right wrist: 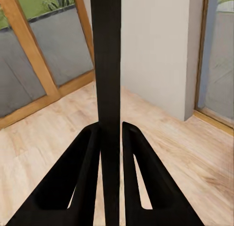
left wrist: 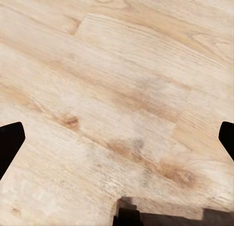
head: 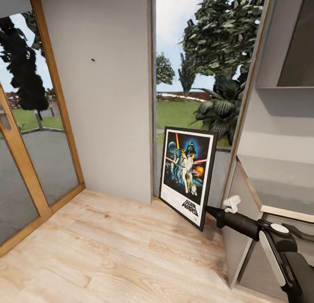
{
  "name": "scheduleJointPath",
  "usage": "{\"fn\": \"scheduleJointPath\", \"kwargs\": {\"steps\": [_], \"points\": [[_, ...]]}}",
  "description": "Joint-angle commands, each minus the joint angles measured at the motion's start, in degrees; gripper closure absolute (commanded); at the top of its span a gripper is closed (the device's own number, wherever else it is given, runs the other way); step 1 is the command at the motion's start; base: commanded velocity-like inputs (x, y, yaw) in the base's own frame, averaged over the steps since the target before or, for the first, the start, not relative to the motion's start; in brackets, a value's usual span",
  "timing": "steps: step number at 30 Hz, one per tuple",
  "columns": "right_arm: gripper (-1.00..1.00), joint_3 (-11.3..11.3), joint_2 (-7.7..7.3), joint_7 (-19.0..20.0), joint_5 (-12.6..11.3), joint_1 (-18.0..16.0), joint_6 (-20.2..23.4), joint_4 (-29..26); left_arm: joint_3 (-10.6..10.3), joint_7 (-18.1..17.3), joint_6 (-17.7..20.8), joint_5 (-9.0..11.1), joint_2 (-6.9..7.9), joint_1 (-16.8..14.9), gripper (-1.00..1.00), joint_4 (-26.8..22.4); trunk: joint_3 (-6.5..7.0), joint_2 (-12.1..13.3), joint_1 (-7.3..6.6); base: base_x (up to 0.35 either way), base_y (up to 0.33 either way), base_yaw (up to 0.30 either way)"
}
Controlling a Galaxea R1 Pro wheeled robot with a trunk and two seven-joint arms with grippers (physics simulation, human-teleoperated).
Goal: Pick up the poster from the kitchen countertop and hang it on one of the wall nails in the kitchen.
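- One poster (head: 186,174) stands at centre right of the head view, tilted, its top leaning right and its lower right corner low near the wooden floor (head: 109,250); whether that corner touches the floor cannot be told.
- Open floor spreads across the lower left and centre of that view, bounded at left by a wood-framed glass door (head: 26,163) and at the back by a pale grey wall panel (head: 109,98).
- One wall nail (head: 93,59) shows as a small dark dot on the upper part of that panel, well apart from the poster and above it.
- Right of the panel a tall window (head: 196,76) looks onto lawn and trees; a grey cabinet (head: 279,132) closes off the right edge.
- Right arm (head: 261,233) reaches from the lower right corner toward the poster's lower right edge; the right claw (right wrist: 111,131) is clenched on the poster's black frame, seen edge-on as a dark vertical bar between the two fingers (right wrist: 78,172).
- Where claw meets frame is hard to make out in the head view.
- Left claw (left wrist: 117,138) hangs over bare floor planks, its dark fingertips (left wrist: 9,138) spread wide at either edge, released and holding nothing.
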Motion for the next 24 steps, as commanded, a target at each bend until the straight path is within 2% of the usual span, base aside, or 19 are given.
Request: {"fn": "scheduleJointPath", "kwargs": {"steps": [1, 5, 9, 24], "points": [[1.00, -0.2, -0.03, 1.0, -0.6, 0.0, 0.6, 0.0, 0.0, 0.0, 0.0, 0.0, -0.02, 0.0, -1.00, -0.1, 0.13, 0.4, -0.23, 0.000, 0.000, 0.000], [1.00, -0.8, -0.09, 4.1, -0.5, 0.2, 0.6, 0.0, 0.0, 0.0, 0.0, 0.0, -0.04, 0.0, -1.00, 0.0, 0.85, 2.0, -1.10, 0.000, 0.000, 0.000], [1.00, -1.0, -0.11, 4.9, -0.5, 0.2, 0.6, 0.0, 0.0, 0.0, 0.0, 0.0, -0.04, 0.0, -1.00, 0.0, 1.57, 3.6, -1.98, 0.000, 0.000, 0.000], [1.00, -1.1, -0.12, 5.3, -0.5, 0.2, 0.6, 0.0, -0.1, 0.0, 0.0, 0.0, 0.03, 0.0, -1.00, 0.0, 4.26, 9.6, -5.28, 0.000, 0.000, 0.000]]}}
